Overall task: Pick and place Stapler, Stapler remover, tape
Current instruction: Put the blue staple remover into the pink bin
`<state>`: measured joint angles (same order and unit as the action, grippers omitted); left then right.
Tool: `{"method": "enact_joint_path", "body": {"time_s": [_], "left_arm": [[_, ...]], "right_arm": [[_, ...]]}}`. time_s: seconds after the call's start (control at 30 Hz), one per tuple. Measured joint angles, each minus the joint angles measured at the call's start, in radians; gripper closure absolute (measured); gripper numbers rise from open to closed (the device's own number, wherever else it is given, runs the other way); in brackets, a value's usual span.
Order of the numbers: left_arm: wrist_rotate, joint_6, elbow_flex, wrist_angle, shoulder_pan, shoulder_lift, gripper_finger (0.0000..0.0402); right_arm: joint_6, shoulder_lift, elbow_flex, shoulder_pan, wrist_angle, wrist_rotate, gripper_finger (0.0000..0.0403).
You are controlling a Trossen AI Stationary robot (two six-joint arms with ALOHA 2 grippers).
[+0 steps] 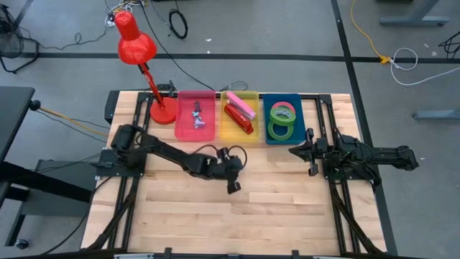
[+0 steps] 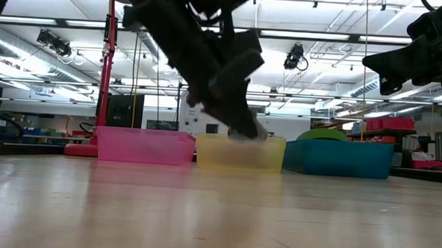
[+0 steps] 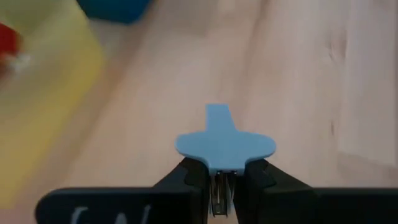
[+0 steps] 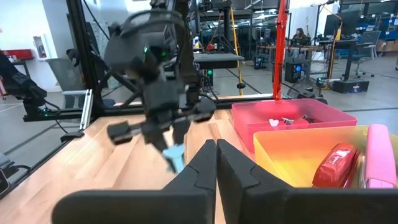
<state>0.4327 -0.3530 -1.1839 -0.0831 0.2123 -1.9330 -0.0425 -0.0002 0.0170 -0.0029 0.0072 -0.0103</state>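
Observation:
My left gripper [image 1: 233, 184] is near the table's middle, shut on a small blue stapler remover [image 3: 224, 140]. The remover also shows in the right wrist view [image 4: 175, 158]. A pink bin [image 1: 181, 129] holds grey stapler removers [image 1: 198, 117]. A yellow bin [image 1: 225, 133] holds a red stapler [image 1: 237, 119] and a pink stapler [image 1: 246, 106]. A blue bin [image 1: 297, 119] holds the tape: two green rings [image 1: 280, 131] and a red-pink one [image 1: 282, 115], lying flat. My right gripper [image 4: 216, 152] is shut and empty at the table's right, near the blue bin. My left gripper pinches the blue remover between its two fingers [image 3: 189, 177] at its back end [image 3: 224, 167]. Its wide blue wings and tip stick out past the fingertips. The remover hangs below the slanting-down fingers, clear of the table [image 4: 175, 158].
A red desk lamp [image 1: 140, 57] stands at the table's far left, beside the pink bin. The three bins stand in a row along the far edge. Bare wooden tabletop [image 1: 237, 223] lies in front of both grippers.

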Motion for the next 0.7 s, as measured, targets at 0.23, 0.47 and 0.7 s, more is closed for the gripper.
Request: {"method": "enact_joint_path", "body": {"time_s": [0.23, 0.47, 0.7], "left_arm": [[0.056, 0.118, -0.001, -0.051, -0.079, 0.128, 0.0355], [0.061, 0.211, -0.001, -0.112, -0.188, 0.252, 0.0356], [0.065, 0.265, -0.001, -0.198, -0.311, 0.349, 0.0356]], "right_arm": [[0.0, 0.0, 0.0, 0.0, 0.0, 0.0, 0.0387], [0.0, 0.0, 0.0, 0.0, 0.0, 0.0, 0.0387], [0.0, 0.0, 0.0, 0.0, 0.0, 0.0, 0.0387]]}}
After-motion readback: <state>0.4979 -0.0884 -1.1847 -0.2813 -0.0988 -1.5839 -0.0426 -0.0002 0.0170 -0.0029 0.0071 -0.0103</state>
